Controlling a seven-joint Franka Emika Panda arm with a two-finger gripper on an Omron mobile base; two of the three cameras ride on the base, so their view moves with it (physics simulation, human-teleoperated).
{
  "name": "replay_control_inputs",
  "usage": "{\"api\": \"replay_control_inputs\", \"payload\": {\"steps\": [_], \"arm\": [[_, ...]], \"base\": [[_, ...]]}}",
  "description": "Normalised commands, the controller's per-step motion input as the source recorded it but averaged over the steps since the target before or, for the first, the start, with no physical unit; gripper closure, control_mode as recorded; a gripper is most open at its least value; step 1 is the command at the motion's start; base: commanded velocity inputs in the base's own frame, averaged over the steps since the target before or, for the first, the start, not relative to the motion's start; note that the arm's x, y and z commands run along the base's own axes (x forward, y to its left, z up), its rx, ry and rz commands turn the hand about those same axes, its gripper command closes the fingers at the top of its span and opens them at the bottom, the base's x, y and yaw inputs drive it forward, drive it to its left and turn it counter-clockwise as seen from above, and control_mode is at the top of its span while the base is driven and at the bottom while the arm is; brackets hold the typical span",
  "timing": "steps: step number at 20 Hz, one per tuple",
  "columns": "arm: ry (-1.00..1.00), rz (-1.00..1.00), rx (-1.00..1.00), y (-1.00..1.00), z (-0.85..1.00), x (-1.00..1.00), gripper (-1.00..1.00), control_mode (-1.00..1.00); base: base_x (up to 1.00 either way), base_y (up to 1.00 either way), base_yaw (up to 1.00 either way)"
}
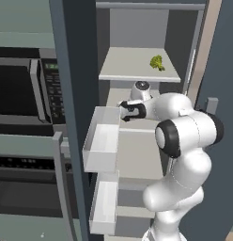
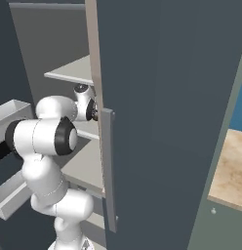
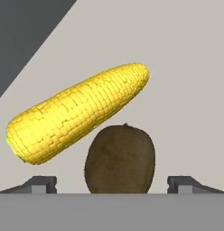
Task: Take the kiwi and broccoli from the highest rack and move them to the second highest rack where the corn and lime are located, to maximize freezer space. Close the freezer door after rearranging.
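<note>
Here, freezer: the freezer door stood swung wide open, its door bins jutting toward the robot, and the pale shelves inside were exposed from top to bottom.
Arm: the white Panda arm reached in from the base, elbow folded, its wrist tucked under the highest rack and aimed at the level below.
Second rack: the second highest rack appeared in the hand view as a plain pale surface with a dark wall at the upper left corner.
Corn: a yellow corn cob lay slantwise on that second rack, just behind the kiwi and seemingly touching it or very nearly so.
Kiwi: the brown kiwi sat on the second rack directly ahead of the gripper, centred between the two tips.
Broccoli: the small green broccoli was on the highest rack, toward its right side, untouched.
Jaws: the finger tips were spread far apart, well clear of the kiwi on either side, pinching nothing.
Lime: it could not be made out.
Step in hand: by the look of it, the kiwi's transfer was at its end, with the fruit set down and let go beside the corn.
Next move: it would call for backing the hand straight out without nudging the kiwi, lifting to the top rack for the broccoli, and only afterwards shutting the door.
</note>
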Motion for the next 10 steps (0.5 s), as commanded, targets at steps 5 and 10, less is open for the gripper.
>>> {"api": "replay_control_inputs", "payload": {"steps": [5, 10], "arm": [[-0.07, 0.00, 0.01, 0.00, 0.18, -0.81, -1.00, -1.00], [0.00, 0.00, 0.00, 0.00, 0.80, -0.84, -1.00, -1.00]], "base": [[0.00, 0.00, 0.00], [0.00, 0.00, 0.00]]}}
